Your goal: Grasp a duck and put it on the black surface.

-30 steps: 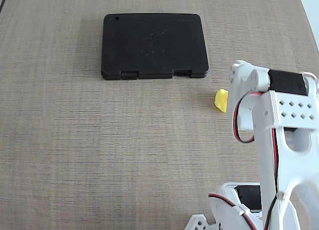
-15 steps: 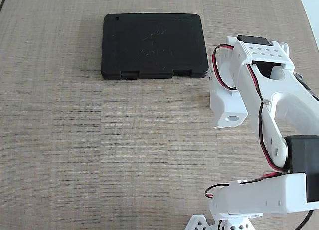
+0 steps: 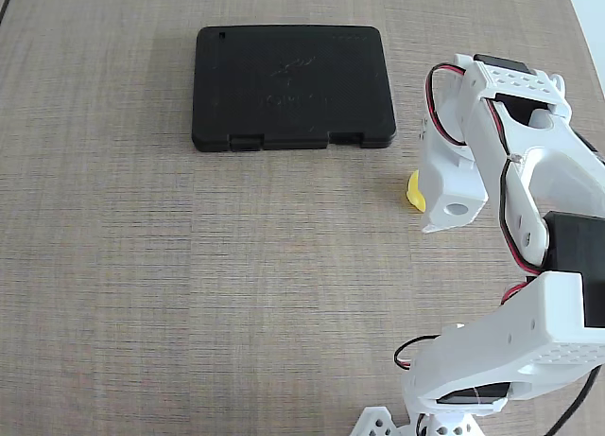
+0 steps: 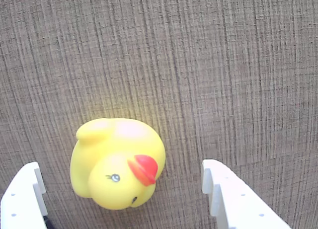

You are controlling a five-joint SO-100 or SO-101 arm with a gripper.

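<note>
The yellow duck point(image 4: 117, 164) with a red-orange beak sits on the wood-grain table between my two white fingers point(image 4: 226, 189), closer to the left one. My gripper point(image 4: 119, 182) is open around it, not touching. In the fixed view only a sliver of the duck point(image 3: 413, 191) shows left of the white gripper head, and the gripper's tips are hidden there. The black surface point(image 3: 293, 86), a flat matte black case with two latch notches on its near edge, lies up and to the left of the duck.
The white arm point(image 3: 529, 266) with red and black wires fills the right side of the fixed view, its base at the bottom right. The wood-grain table point(image 3: 189, 285) stretches left and below the case.
</note>
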